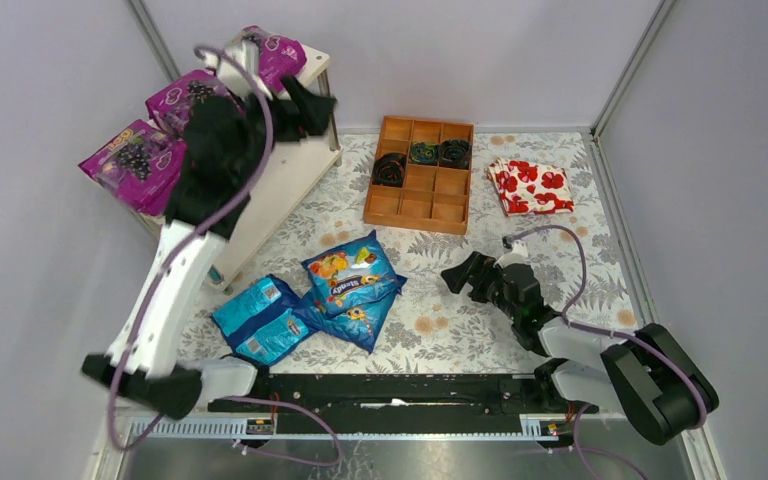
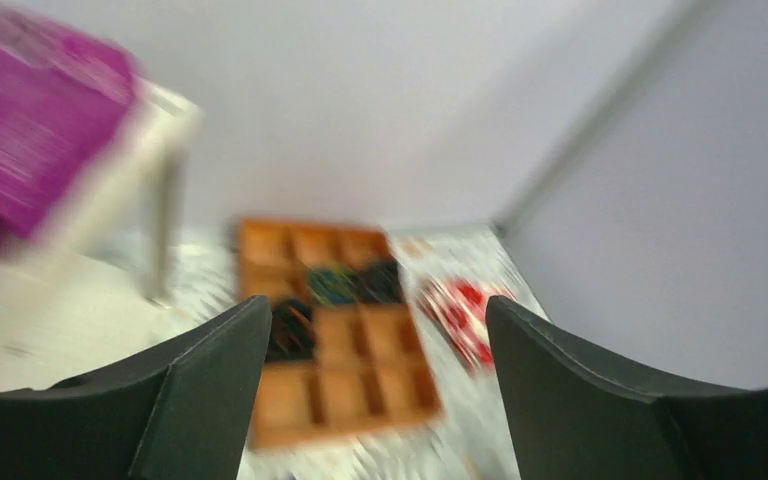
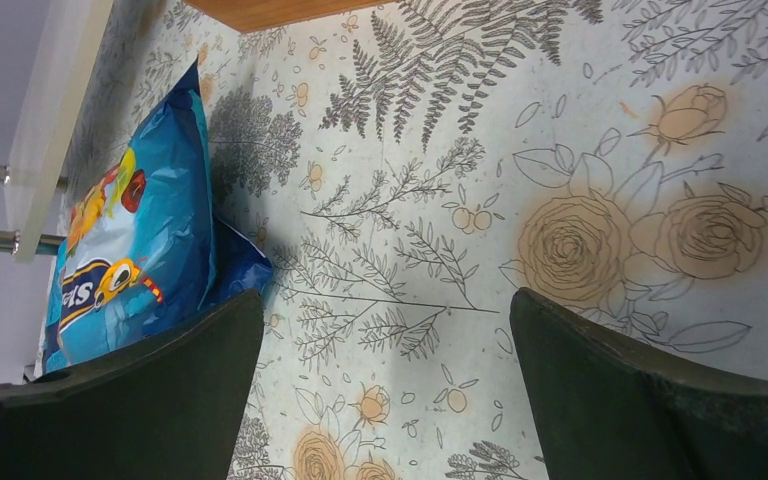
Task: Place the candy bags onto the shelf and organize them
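Magenta candy bags (image 1: 132, 160) are lying on the shelf (image 1: 280, 185) while the left gripper (image 1: 312, 106), jaws spread and empty, is hovering beside them, risking a nudge that topples one.

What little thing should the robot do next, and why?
Probably draw the left tool back from the shelf and down toward the blue bags. It stands open and empty at the shelf, where three purple bags already lie, while three blue ones wait on the table. The right tool, also open, sits near them, so it might go instead.
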Available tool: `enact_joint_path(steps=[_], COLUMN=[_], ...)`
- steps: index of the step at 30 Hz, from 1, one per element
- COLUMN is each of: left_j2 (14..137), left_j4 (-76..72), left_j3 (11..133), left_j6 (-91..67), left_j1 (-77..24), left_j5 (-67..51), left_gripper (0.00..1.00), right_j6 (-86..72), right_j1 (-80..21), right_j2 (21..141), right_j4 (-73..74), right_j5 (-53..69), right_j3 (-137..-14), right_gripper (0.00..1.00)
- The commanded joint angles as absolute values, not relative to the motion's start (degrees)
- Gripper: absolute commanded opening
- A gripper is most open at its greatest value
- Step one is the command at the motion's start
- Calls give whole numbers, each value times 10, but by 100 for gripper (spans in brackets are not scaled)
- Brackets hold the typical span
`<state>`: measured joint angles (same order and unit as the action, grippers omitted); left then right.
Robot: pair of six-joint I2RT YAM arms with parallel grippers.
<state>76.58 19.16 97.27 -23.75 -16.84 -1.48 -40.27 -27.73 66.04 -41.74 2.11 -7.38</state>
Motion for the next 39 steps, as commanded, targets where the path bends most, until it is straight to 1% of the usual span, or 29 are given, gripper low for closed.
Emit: enact_joint_path(steps=[1,3,4,7,9,11,12,15,18,20,24,26,32,35,36,39], left_j2=[663,637,625,575,535,493,476,427,392,381,399,419,432,451,458,468], left_j4=[156,168,182,213,233,256,260,263,285,271,231,226,164,127,119,83], left_j3=[799,716,676,560,505,455,430,361,320,289,262,257,227,217,217,215], left_j6=[-249,-254,-254,-258,-260,-294,-320,-392,-480,-506,-541,-541,-547,-551,-553,-558], left_j1=[-240,-261,-272,-294,-295,-295,-294,-294,-294,-294,-294,-294,-294,-294,-294,-294], left_j5=[-110,-150,-147,-116,-77,19,41,55,81,52,-52,-81,-94,-113,-119,-157], left_gripper=[85,85,85,85,84,86,88,92,94,93,85,81,60,48,43,37], right_j6=[-388,-386,-384,-381,-377,-369,-367,-369,-398,-445,-545,-584,-620,-635,-643,-665], right_j1=[-275,-276,-276,-275,-275,-276,-276,-276,-282,-294,-332,-352,-420,-437,-442,-454], right_j2=[682,689,692,705,717,736,749,788,807,815,822,816,785,779,780,792], right_j4=[-420,-421,-421,-420,-415,-404,-401,-388,-378,-401,-501,-525,-521,-518,-520,-538], right_j5=[48,56,59,72,86,118,135,179,203,210,215,205,158,142,136,122], right_j3=[-108,-114,-116,-124,-134,-157,-167,-197,-208,-197,-161,-153,-166,-170,-171,-171], right_gripper=[100,100,100,100,100,100,100,100,100,100,100,100,100,100,100,100])
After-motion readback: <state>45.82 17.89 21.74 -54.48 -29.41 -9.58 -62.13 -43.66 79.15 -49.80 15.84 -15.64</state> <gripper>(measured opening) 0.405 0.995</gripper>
